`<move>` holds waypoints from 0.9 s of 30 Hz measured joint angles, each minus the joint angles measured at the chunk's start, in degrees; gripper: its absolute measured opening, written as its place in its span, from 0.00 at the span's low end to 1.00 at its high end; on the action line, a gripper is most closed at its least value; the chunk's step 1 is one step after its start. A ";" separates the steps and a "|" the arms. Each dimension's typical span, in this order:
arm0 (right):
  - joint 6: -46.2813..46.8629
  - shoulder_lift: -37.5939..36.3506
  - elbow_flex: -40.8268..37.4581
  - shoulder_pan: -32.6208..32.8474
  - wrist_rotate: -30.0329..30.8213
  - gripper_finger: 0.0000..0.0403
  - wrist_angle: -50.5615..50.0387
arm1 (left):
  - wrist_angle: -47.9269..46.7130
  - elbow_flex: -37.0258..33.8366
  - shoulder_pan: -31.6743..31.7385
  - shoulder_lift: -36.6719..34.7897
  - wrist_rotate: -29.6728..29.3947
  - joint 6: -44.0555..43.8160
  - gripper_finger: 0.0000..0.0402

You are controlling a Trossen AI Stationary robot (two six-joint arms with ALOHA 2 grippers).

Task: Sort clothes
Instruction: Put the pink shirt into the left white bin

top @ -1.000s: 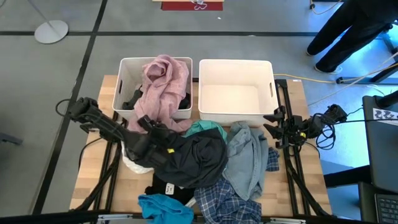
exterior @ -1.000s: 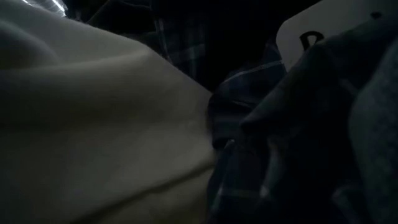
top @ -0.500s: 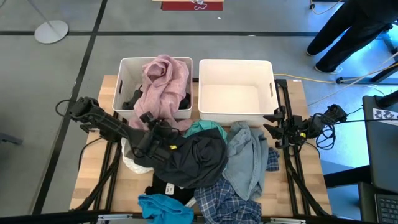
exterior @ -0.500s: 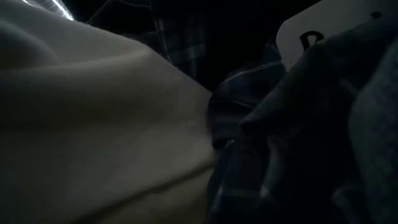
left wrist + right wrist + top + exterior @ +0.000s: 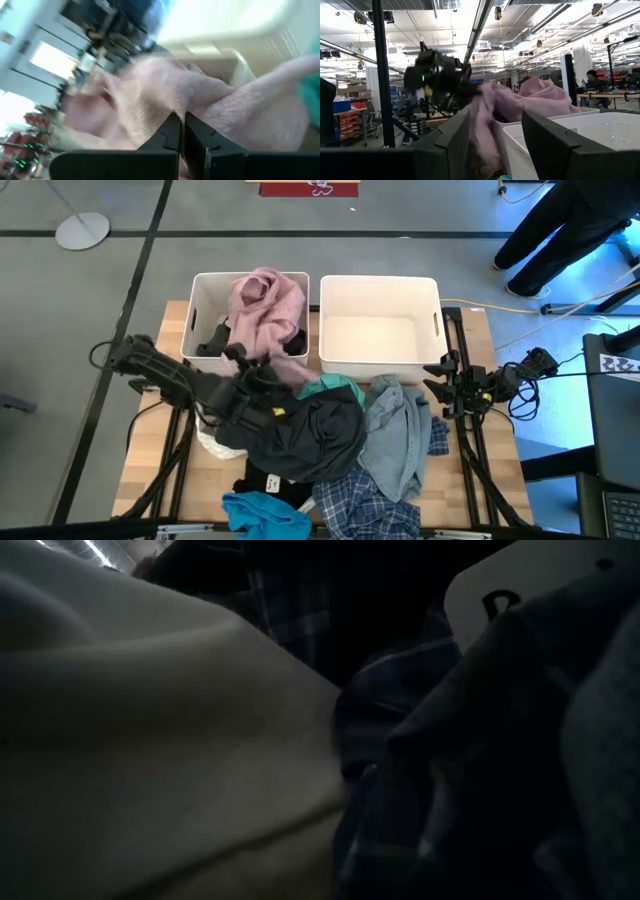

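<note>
The clothes lie heaped on the table's near half: a dark navy garment (image 5: 315, 435), a teal one (image 5: 325, 387), light blue denim (image 5: 395, 430), blue plaid (image 5: 365, 505). A pink garment (image 5: 265, 305) fills the left white bin (image 5: 200, 290) and spills over its near wall. My left gripper (image 5: 260, 370) is shut on that spilling part, just before the bin. At the table's right edge my right gripper (image 5: 445, 385) waits open, nothing between its fingers (image 5: 455, 145). Beige cloth (image 5: 150, 740) blocks most of the low view. My left gripper pinches the pink garment's spilled lower part (image 5: 175, 107) between its two shut fingers (image 5: 200, 142). One layer or several, I cannot tell. The fingers come nearly level from the table's left. The held cloth is raised off the pile; the rest stays in the left bin.
The right white bin (image 5: 380, 290) stands beside the left one at the table's far side. A black garment (image 5: 212, 340) lies in the left bin under the pink one. A bright blue garment (image 5: 262, 515) lies at the near edge. A person (image 5: 560, 230) stands at the far right.
My left gripper has shut on the pink garment's spilled part and risen with it, rolling its wrist. That part has been drawn up off the pile toward the left bin; the part in the bin has stayed.
</note>
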 joint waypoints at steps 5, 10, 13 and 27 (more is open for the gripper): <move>0.02 0.02 0.00 -0.01 -0.02 0.45 0.04 | -0.26 10.08 3.69 -2.54 -9.87 11.07 0.00; 0.02 0.00 0.00 -0.01 -0.02 0.45 -0.19 | -0.26 15.71 10.23 -6.78 -15.23 17.31 0.00; 0.02 0.02 0.00 -0.01 0.35 0.45 -0.33 | -0.50 15.79 15.21 -10.13 -15.57 17.22 0.01; -0.37 0.00 0.00 -0.02 0.42 0.45 0.16 | 4.46 -1.76 31.64 -14.05 4.35 9.46 0.00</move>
